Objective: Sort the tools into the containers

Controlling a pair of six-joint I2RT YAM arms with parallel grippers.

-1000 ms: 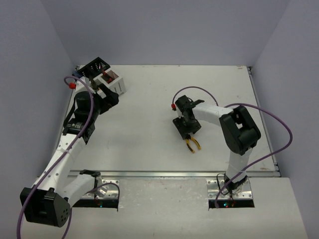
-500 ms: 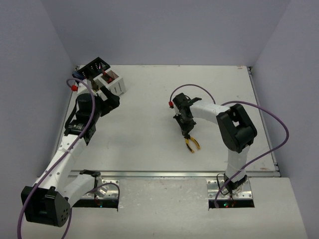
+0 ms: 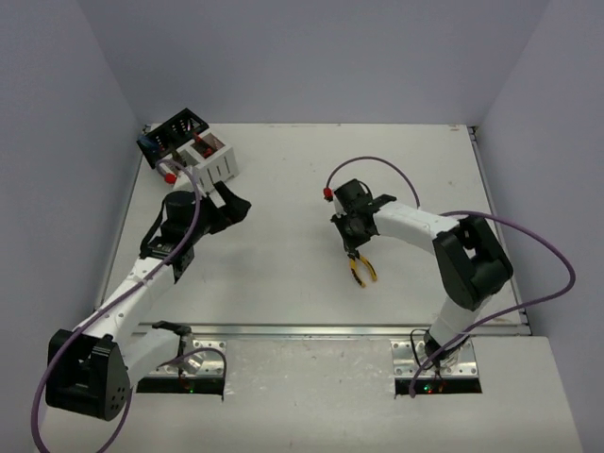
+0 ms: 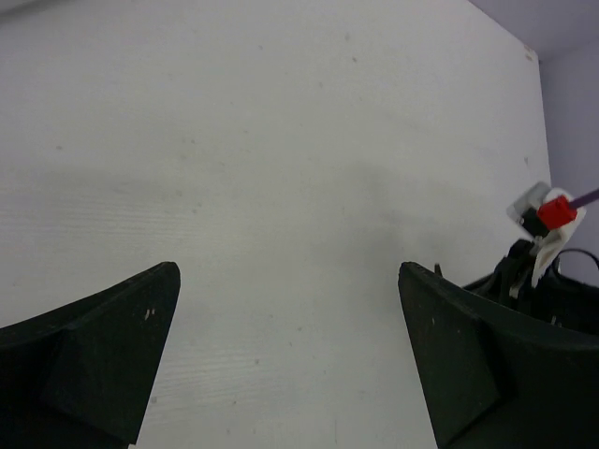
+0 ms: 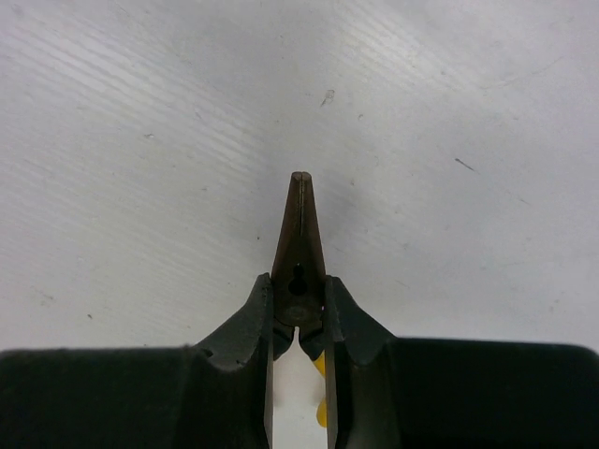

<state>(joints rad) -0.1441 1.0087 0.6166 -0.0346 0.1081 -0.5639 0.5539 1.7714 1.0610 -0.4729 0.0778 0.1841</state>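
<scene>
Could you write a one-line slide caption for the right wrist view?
Right gripper clamps yellow-handled pliers at their pivot, white table beyond.

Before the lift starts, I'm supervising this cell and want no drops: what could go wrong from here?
1. The right jaws pinch the pliers only at the pivot, yellow handles trailing behind, so they may swivel or slip.
2. The containers sit at the far left corner and the left arm lies between; the carry could clip it.
</scene>
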